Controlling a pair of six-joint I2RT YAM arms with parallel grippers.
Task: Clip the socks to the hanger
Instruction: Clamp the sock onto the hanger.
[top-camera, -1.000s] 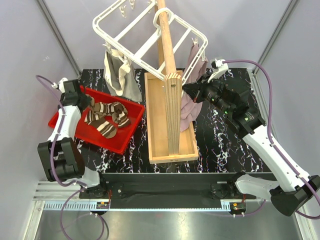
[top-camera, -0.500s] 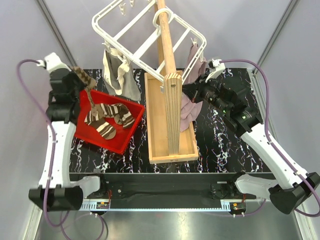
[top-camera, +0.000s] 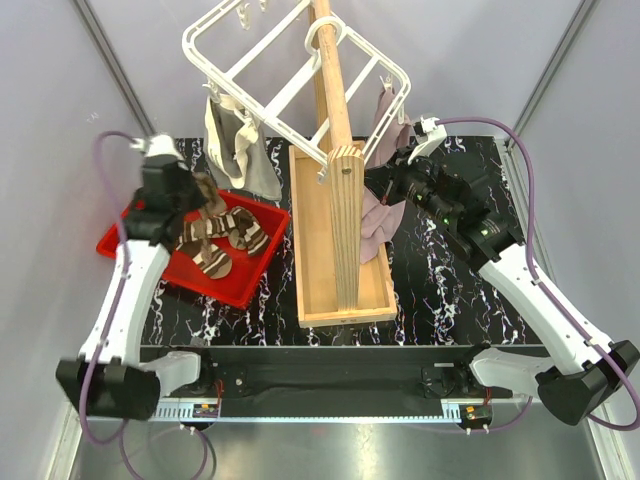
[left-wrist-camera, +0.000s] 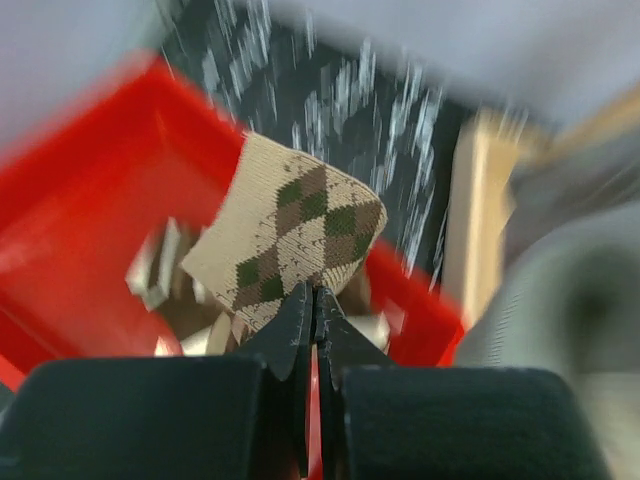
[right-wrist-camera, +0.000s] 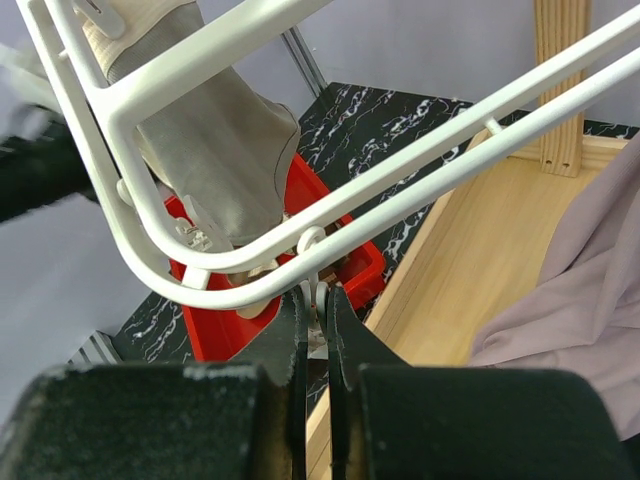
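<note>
Beige-grey sock (top-camera: 248, 165) and mauve sock (top-camera: 378, 215) are clipped to hanger (top-camera: 262, 62). Argyle sock (left-wrist-camera: 290, 230) is pinched in left gripper (left-wrist-camera: 312, 292), clip peg (right-wrist-camera: 313, 268) in right gripper (right-wrist-camera: 315, 300). Striped socks (top-camera: 215, 255) are unhung.

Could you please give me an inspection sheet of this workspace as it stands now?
Surface: black marbled table, no spills seen.
Job's things: white hanger hooked on the wooden pole; beige socks and a mauve sock hang from it; striped socks lie in the red bin.
Clutter: wooden stand tray.
Grippers: left gripper shut on an argyle sock over the bin; right gripper shut on a clip peg at the hanger's rim.
Cables: purple cables arch off both arms, unsnagged.
Surroundings: grey walls; nothing else seen.
</note>
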